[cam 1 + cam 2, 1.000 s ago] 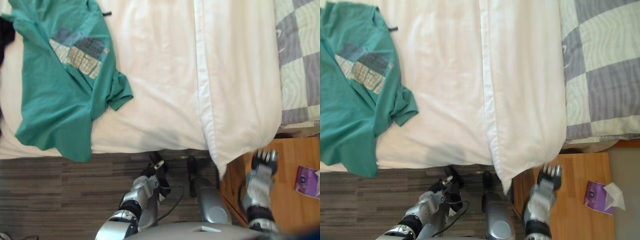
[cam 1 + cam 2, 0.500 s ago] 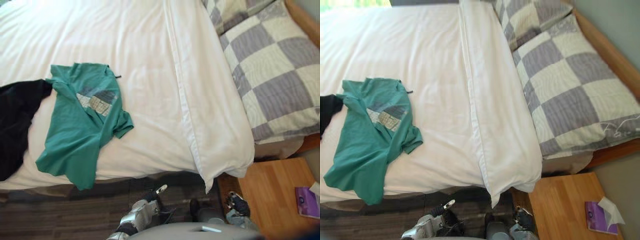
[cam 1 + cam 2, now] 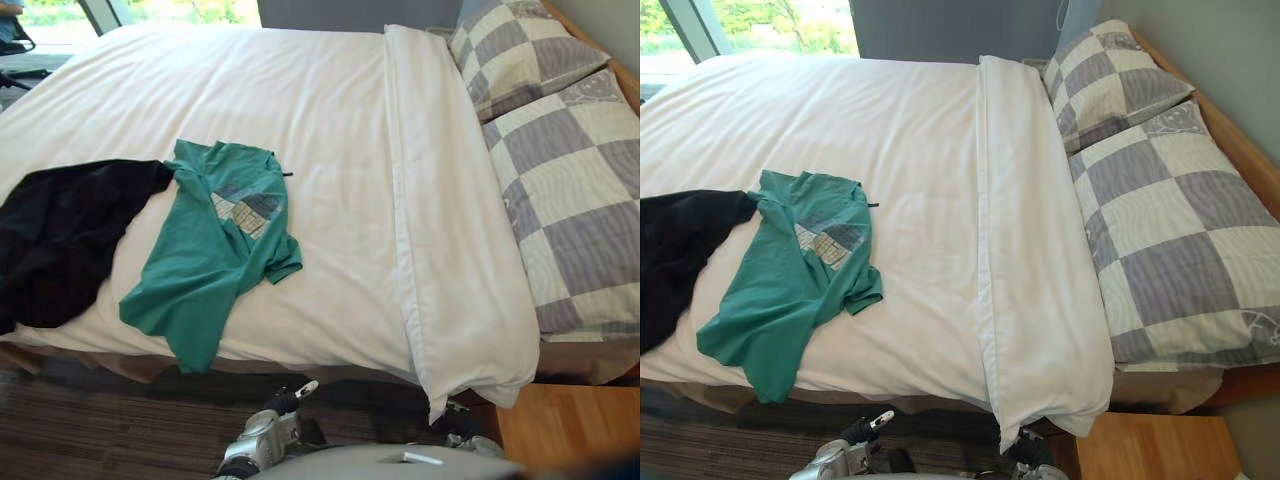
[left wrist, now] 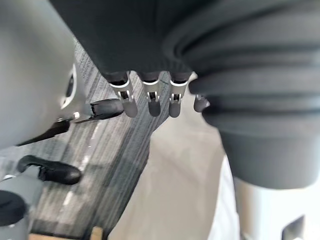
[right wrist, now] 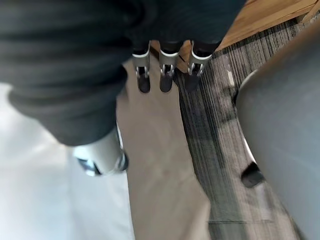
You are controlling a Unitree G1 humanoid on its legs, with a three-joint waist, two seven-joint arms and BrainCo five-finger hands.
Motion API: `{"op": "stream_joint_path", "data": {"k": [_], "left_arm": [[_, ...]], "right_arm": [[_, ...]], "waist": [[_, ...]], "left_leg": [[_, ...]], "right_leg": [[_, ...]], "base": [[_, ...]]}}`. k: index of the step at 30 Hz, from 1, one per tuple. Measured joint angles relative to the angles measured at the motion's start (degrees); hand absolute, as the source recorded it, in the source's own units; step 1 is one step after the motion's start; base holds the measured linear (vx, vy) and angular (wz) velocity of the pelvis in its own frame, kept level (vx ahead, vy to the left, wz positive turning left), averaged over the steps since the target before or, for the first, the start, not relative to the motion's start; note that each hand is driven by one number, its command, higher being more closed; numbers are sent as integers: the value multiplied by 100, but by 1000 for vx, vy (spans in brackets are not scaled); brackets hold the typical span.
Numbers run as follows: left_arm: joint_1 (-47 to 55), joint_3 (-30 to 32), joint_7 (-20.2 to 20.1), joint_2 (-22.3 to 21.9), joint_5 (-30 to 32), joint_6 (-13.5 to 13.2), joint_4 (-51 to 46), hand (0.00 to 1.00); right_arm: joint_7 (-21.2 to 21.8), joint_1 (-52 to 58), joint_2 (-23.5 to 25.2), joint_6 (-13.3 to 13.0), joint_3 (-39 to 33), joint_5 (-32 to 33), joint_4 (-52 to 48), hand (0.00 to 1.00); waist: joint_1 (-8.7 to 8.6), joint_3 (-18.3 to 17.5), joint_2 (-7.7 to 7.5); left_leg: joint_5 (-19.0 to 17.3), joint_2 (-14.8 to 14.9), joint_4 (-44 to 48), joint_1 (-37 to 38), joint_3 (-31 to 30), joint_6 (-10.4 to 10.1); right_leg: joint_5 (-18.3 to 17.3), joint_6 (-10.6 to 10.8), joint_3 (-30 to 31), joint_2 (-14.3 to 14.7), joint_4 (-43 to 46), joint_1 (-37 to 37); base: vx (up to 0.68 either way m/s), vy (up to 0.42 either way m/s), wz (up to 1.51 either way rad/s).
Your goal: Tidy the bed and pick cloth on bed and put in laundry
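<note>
A green T-shirt [image 3: 205,265] with a printed patch lies spread on the white bed [image 3: 330,130], its lower hem hanging over the near edge. A black cloth [image 3: 60,235] lies crumpled beside it, further left, touching its shoulder. My left hand [image 3: 268,437] hangs low below the bed's near edge; in the left wrist view its fingers [image 4: 150,97] are straight and hold nothing. My right hand [image 5: 166,75] hangs beside the bed's side too, open and empty, over the carpet.
A folded band of duvet [image 3: 445,240] runs across the bed, and its corner droops over the near edge. Two grey-and-white checked pillows [image 3: 575,190] lie at the right. A wooden nightstand [image 3: 570,430] stands at the lower right. Dark striped carpet [image 3: 90,430] lies below the bed.
The camera has tilted up, bringing the whole bed and the black cloth into view. My right hand has dropped from beside the nightstand and its fingers have straightened.
</note>
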Motion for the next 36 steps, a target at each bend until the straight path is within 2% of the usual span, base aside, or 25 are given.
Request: {"op": "stream_joint_path", "data": {"k": [1, 4, 5, 6, 7, 8, 10, 12, 14, 15, 16, 17, 18, 19, 20, 21, 22, 23, 24, 25, 26, 27, 28, 31, 36], "left_arm": [[-4, 103, 34, -15, -33, -125, -61, 0], [-3, 129, 145, 6, -215, -524, -190, 0], [17, 126, 199, 85, -228, -650, -208, 0], [36, 134, 215, 180, -265, -678, -230, 0], [26, 144, 250, 204, -376, -689, -316, 0], [70, 129, 241, 217, -432, -643, -331, 0], [92, 118, 135, 163, -425, -628, -332, 0], [94, 79, -19, 140, -398, -657, -350, 0], [163, 48, -268, 20, -367, -844, -328, 0], [175, 6, -331, -26, -370, -894, -316, 0], [207, -229, -486, -99, -393, -964, -247, 0], [184, -482, -629, -151, -421, -952, -142, 0], [123, -601, -680, -63, -423, -935, -90, 0], [-6, -736, -716, 21, -415, -924, -124, 0], [-17, -834, -710, 184, -391, -895, -126, 0], [-26, -878, -707, 301, -384, -869, -121, 0], [-24, -907, -688, 478, -362, -737, -115, 0], [-41, -971, -667, 564, -308, -666, -118, 0], [-121, -1124, -601, 701, -153, -533, -119, 0], [-212, -1241, -577, 757, -27, -369, -117, 0], [-253, -1275, -574, 760, 67, -275, -119, 0], [-329, -1297, -564, 700, 193, -112, -116, 0], [-301, -1328, -557, 597, 308, 9, -105, 0], [-200, -1510, -438, 476, 595, 108, 40, 0], [-56, -1492, -71, 480, 505, -116, 53, 0]], "right_arm": [[4, -76, -11, 45, 22, -117, -1, 0], [-21, -181, -118, 159, 159, -75, -17, 0], [-29, -186, -123, 163, 170, 14, -54, 0], [-29, -171, -73, 171, 149, 88, -70, 0], [-36, -197, -7, 202, 62, 136, -104, 0], [-59, -193, -66, 210, 46, 145, -138, 0], [-138, -158, -155, 213, -21, 141, -126, 0], [-212, -142, -185, 206, -164, 64, -114, 0], [-231, -125, -226, 128, -345, -357, -4, 0], [-227, -118, -228, 86, -403, -452, -7, 0], [-204, -56, -260, -12, -570, -701, -52, 0], [-185, 0, -256, -134, -749, -977, -113, 0], [-187, -38, -141, -178, -793, -1072, -37, 0], [-97, -35, -81, -298, -914, -1174, 42, 0], [18, -158, -121, -369, -849, -1276, 179, 0], [59, -203, -133, -406, -727, -1288, 208, 0], [131, -235, -162, -536, -480, -1409, 221, 0], [171, -278, -179, -593, -336, -1464, 218, 0], [259, -379, -212, -683, -39, -1501, 230, 0], [387, -433, -212, -740, 271, -1501, 246, 0], [469, -434, -199, -772, 420, -1499, 248, 0], [655, -467, -213, -827, 709, -1512, 238, 0], [780, -572, -230, -883, 919, -1499, 240, 0], [901, -636, -128, -922, 1359, -1364, 226, 0], [814, -762, -39, -711, 1635, -946, 426, 0]], "waist": [[-2, 123, -17], [12, 272, -26], [23, 324, -106], [-19, 297, -288], [15, 296, -279], [-47, 276, -240], [-197, 275, -250], [-273, 316, -327], [-330, 297, -288], [-331, 285, -253], [-324, 217, -86], [-337, 123, 98], [-345, 138, -51], [-318, 136, -108], [-229, 41, -47], [-233, 41, -58], [-264, 37, -59], [-289, 37, -60], [-362, 31, -43], [-360, 26, -18], [-347, 29, -13], [-331, 29, -14], [-320, 14, -36], [-299, 18, 134], [-178, 66, 127]], "left_leg": [[-373, 224, 861, -306, -50, 15], [-870, 769, 2517, -956, -204, 67], [-946, 753, 2741, -999, -319, -23], [-1033, 704, 2969, -1114, -431, -69], [-1386, 999, 3494, -1210, -624, 80], [-1504, 1332, 3738, -1273, -830, -31], [-1434, 1803, 3579, -1199, -1191, -182], [-1222, 2197, 3085, -1041, -1627, -431], [-882, 2468, 2497, -701, -2197, -567], [-826, 2476, 2421, -610, -2255, -684], [-697, 2450, 2287, -511, -2292, -1117], [-936, 2373, 2253, -470, -2238, -1566], [-1125, 2178, 2410, -478, -2191, -1564], [-1330, 1960, 2651, -590, -2088, -1548], [-1387, 1975, 2652, -612, -1850, -1514], [-1371, 1943, 2560, -523, -1729, -1491], [-1253, 1836, 2250, -372, -1607, -1342], [-1142, 1776, 2037, -312, -1549, -1253], [-879, 1580, 1583, -241, -1482, -1065], [-607, 1356, 1162, -233, -1483, -892], [-500, 1243, 1001, -234, -1489, -823], [-369, 992, 794, -233, -1496, -700], [-343, 769, 701, -180, -1474, -661], [-279, 614, 615, -58, -1510, -581], [-275, 579, 750, -45, -1424, -577]], "right_leg": [[-18, -12, 2, -19, 210, -68], [-315, 12, 50, 1, 1099, -467], [-522, 5, 135, -103, 1495, -686], [-659, -11, 211, -231, 1590, -814], [-772, -94, 359, -274, 1791, -1008], [-813, -61, 472, -336, 2006, -1169], [-828, -35, 643, -524, 2414, -1515], [-914, 202, 880, -779, 2700, -1756], [-1046, 705, 1147, -1098, 2887, -1847], [-1059, 832, 1220, -1166, 2865, -1838], [-951, 1118, 1286, -1302, 2625, -1770], [-672, 1267, 1239, -1452, 2127, -1557], [-418, 1245, 1283, -1647, 1854, -1375], [496, 794, 1223, -1798, 1371, -1301], [1231, 59, 865, -1765, 1025, -1309], [1238, 39, 648, -1707, 1085, -1345], [1006, 286, 270, -1448, 1300, -1385], [878, 363, 120, -1291, 1396, -1373], [585, 419, -98, -875, 1582, -1371], [336, 412, -263, -420, 1653, -1370], [242, 405, -308, -173, 1602, -1340], [-9, 212, -444, 165, 1139, -1089], [-25, 112, -536, 108, 598, -810], [136, 77, -476, 46, 53, -442], [252, 87, -305, 46, -123, -358]], "base": [[71, -64, -5], [-62, -54, -16], [-98, 12, -24], [-76, 11, -58], [-25, 25, -66], [-2, 48, -65], [-11, 209, -19], [-22, 346, 1], [6, 484, -2], [19, 631, -16], [11, 943, -5], [15, 972, 6], [-11, 828, 6], [-49, 769, -29], [-59, 749, -51], [-31, 834, -67], [10, 456, -40], [21, 479, -14], [56, 389, 23], [65, 356, 33], [78, 287, 35], [61, 222, 17], [49, 201, 10], [12, 123, 10], [-49, 38, -13]]}}
